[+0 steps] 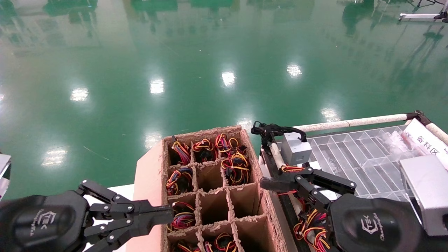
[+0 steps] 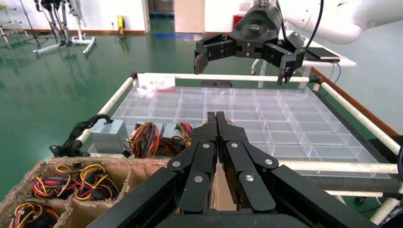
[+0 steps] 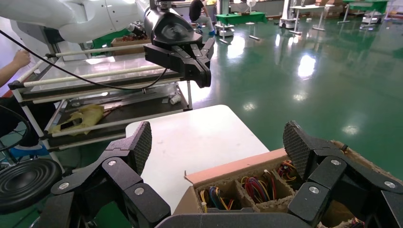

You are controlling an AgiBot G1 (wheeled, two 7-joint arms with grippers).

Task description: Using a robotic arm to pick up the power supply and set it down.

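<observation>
- Approach step: right gripper (image 1: 280, 182), jaws spread wide and empty, hangs near the tray's (image 1: 353, 154) left edge.
- Power supply (image 1: 296, 148) rests at the tray's far-left corner; next, I judge, reach forward and descend.
- Left gripper (image 1: 164, 214), jaws closed, parked beside the cardboard box (image 1: 154, 175).

Right pincer (image 3: 216, 142) agape above divided cardboard box (image 3: 247, 183) of wire bundles (image 3: 256, 187).

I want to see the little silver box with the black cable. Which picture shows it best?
The head view shows the silver box best: close and from above, at the clear tray's far-left corner, black cable attached. The left wrist view shows it too, from the side. The right wrist view doesn't show it.
</observation>
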